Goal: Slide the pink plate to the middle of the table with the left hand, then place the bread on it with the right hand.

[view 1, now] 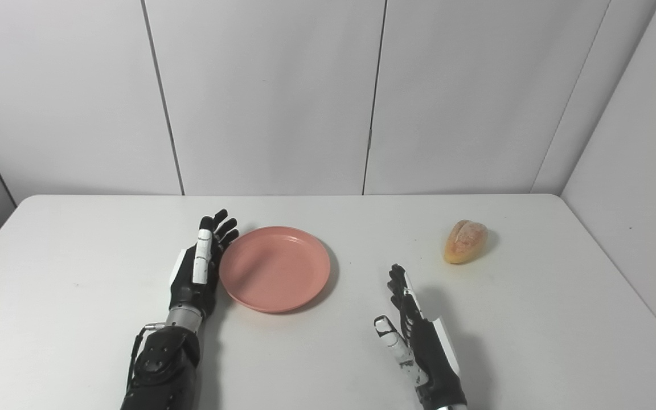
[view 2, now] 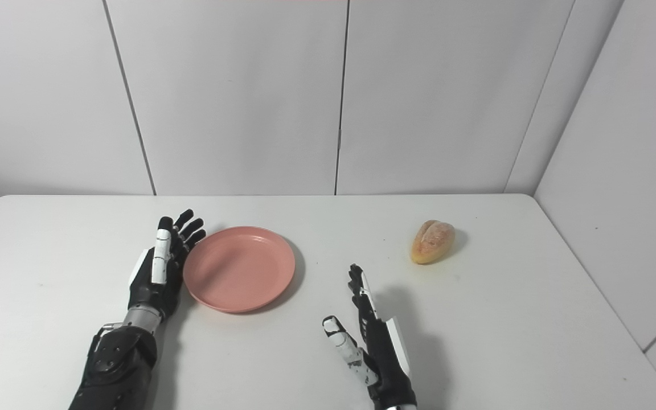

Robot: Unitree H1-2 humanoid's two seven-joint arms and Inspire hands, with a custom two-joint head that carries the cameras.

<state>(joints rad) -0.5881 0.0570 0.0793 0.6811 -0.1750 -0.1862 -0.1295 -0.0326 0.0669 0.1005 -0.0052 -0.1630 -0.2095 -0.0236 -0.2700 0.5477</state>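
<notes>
On the white worktop (view 1: 77, 239) the left robot hand (view 1: 200, 267) stands on its edge at the 9 o'clock side of the pink plate (view 1: 274, 267), fingers straight and a little spread, holding nothing. Its palm faces the plate and seems to touch the rim, or to be just beside it — I cannot tell which. The forearm comes up from the bottom edge, nearly straight toward 12 o'clock.

The plate lies flat and empty, a little to the left of the worktop's middle. So the step in hand is, I judge, the first one: the slide. The next move calls for a sideways push toward 3 o'clock, with the palm kept low against the rim so that the plate glides and does not tip or slip under the fingers.

The right robot hand (view 1: 413, 336) waits at about 5 o'clock from the plate, well apart from it. It is also open and empty, fingers pointing toward 12 o'clock, thumb out toward the left.

The bread (view 1: 464, 241) — a small golden roll — lies alone at 3 o'clock from the plate, near the right side, untouched. The right hand will need to reach forward and to the right for it only once the plate is in place.
</notes>
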